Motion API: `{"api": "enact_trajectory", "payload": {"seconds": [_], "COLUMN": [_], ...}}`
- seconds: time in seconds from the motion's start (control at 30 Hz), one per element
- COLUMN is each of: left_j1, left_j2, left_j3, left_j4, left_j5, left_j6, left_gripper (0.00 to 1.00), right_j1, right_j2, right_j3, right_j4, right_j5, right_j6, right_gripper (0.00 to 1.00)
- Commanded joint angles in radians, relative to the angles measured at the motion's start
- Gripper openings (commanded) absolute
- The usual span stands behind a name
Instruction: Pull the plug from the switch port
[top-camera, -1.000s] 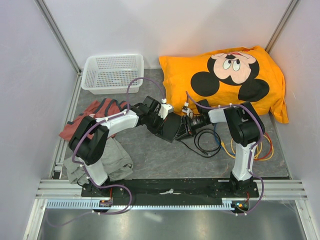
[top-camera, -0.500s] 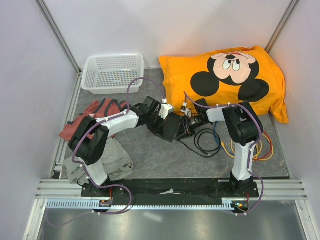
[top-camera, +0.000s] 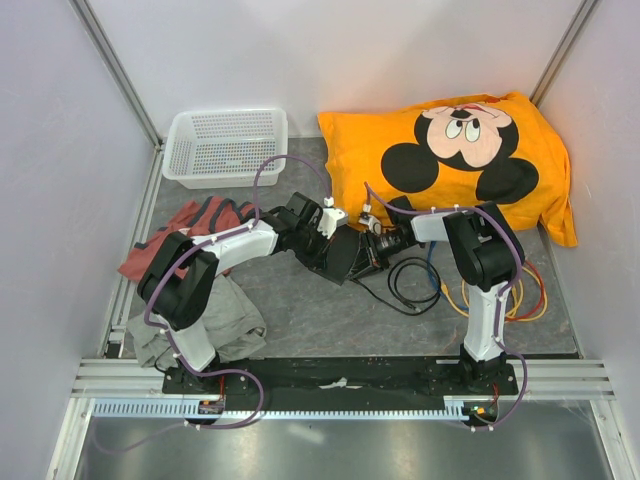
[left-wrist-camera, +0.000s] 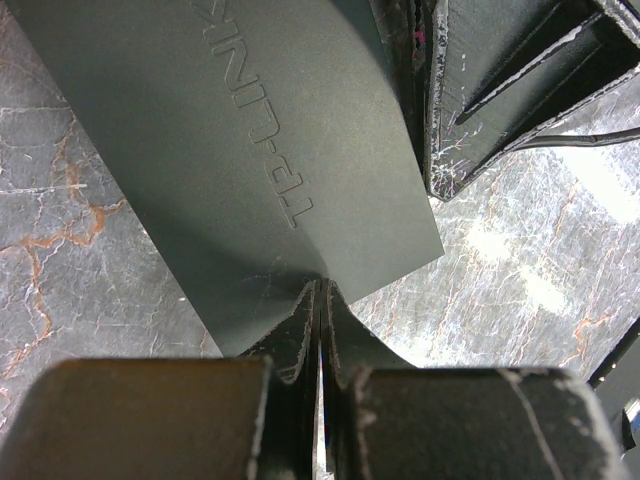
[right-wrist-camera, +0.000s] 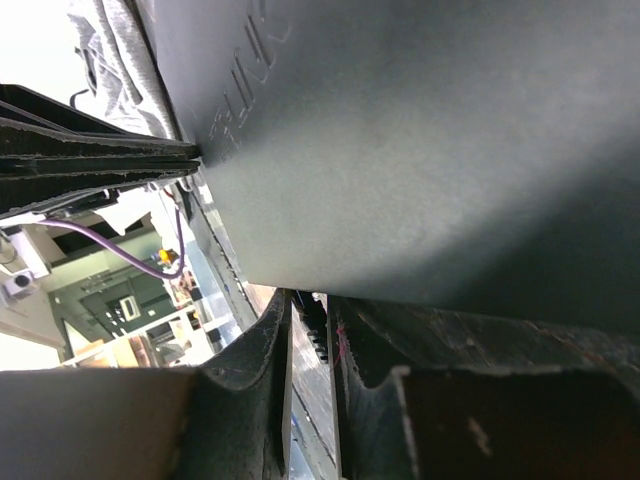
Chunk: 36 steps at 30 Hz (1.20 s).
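Grey marbled table, enclosed by white walls with aluminium corner posts.

1. Orange cushion, printed with a cartoon mouse face. It lies at the far right of the table.
2. White perforated basket, at the far left, just beside the cushion.
3. Heap of cloth at the left edge. A red piece lies farther back and a grey piece nearer, partly under the left arm.
4. Black rail across the near edge, carrying both arm bases.
5. Cables at the right: orange coils by the wall, a black loop near the middle, and a blue strand between them.
6. Switch, a flat matte black box with raised lettering on its top. It lies mid-table just in front of the cushion's near left corner, between the two grippers.
7. Left gripper. Its fingers are pressed together with no gap, and the tips rest against one edge of the switch.
8. Right gripper, at the opposite end of the switch. Its fingers are drawn close with a slim gap between them. Something is most likely pinched there, though the plug and port cannot be made out in any view.
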<state>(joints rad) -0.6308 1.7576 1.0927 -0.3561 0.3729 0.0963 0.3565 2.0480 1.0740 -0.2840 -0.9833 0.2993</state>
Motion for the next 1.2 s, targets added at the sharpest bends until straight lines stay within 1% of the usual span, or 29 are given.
{"api": "enact_trajectory", "payload": {"seconds": [0.0, 0.47, 0.67, 0.93, 1.03, 1.1, 1.13, 1.17], "left_j1": [-0.009, -0.009, -0.007, -0.009, -0.007, -0.007, -0.009, -0.007], "left_j2": [0.011, 0.008, -0.001, -0.021, -0.035, -0.044, -0.050, -0.058], "left_j3": [-0.013, -0.011, -0.007, -0.019, -0.017, -0.017, -0.016, -0.016], "left_j4": [0.023, 0.016, 0.023, 0.029, 0.031, 0.034, 0.035, 0.037], "left_j5": [-0.002, -0.023, -0.015, -0.009, -0.008, 0.000, 0.001, 0.009], "left_j6": [-0.009, 0.042, 0.043, 0.056, 0.057, 0.059, 0.060, 0.057], "left_gripper": [0.01, 0.01, 0.02, 0.01, 0.02, 0.02, 0.02, 0.02], "right_j1": [0.018, 0.016, 0.004, -0.001, -0.001, -0.002, -0.007, -0.013], "right_j2": [0.038, -0.009, -0.095, -0.227, -0.284, -0.311, -0.321, -0.351], "right_j3": [0.004, 0.023, 0.000, -0.046, -0.029, 0.019, 0.038, 0.052], "right_j4": [-0.056, -0.172, -0.218, -0.222, -0.286, -0.389, -0.424, -0.478], "right_j5": [0.282, 0.347, 0.370, 0.417, 0.426, 0.433, 0.437, 0.440], "right_j6": [-0.120, -0.216, -0.258, -0.304, -0.396, -0.462, -0.524, -0.544], "right_gripper": [0.09, 0.06, 0.06, 0.05, 0.03, 0.01, 0.01, 0.00]}}
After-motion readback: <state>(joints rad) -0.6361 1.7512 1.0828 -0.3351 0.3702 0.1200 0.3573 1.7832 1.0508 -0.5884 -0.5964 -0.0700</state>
